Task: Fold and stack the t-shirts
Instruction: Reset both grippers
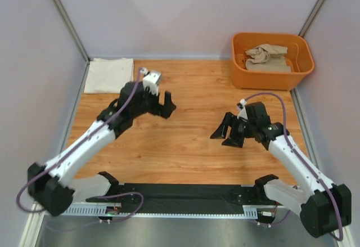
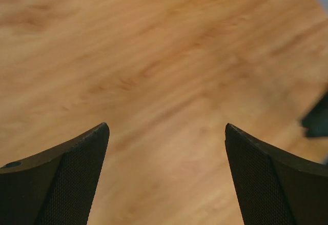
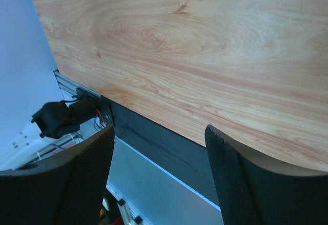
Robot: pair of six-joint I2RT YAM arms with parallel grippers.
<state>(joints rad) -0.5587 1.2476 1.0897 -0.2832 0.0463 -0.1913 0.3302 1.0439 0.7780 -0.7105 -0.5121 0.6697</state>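
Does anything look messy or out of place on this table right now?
The sandy beige t-shirt lies crumpled in the orange tub at the far right, not folded, while the cream-white t-shirt lies folded at the far left. The left pincer and right pincer hang open and empty. Nothing looks spilled or damaged.

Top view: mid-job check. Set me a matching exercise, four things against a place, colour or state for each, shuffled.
Things:
1. cream shirt
2. beige shirt
3. tub
4. left hand

Descriptions:
A. crumpled inside the tub
B. orange
C. folded flat, far left
D. open, holding nothing

Pairs: 1-C, 2-A, 3-B, 4-D
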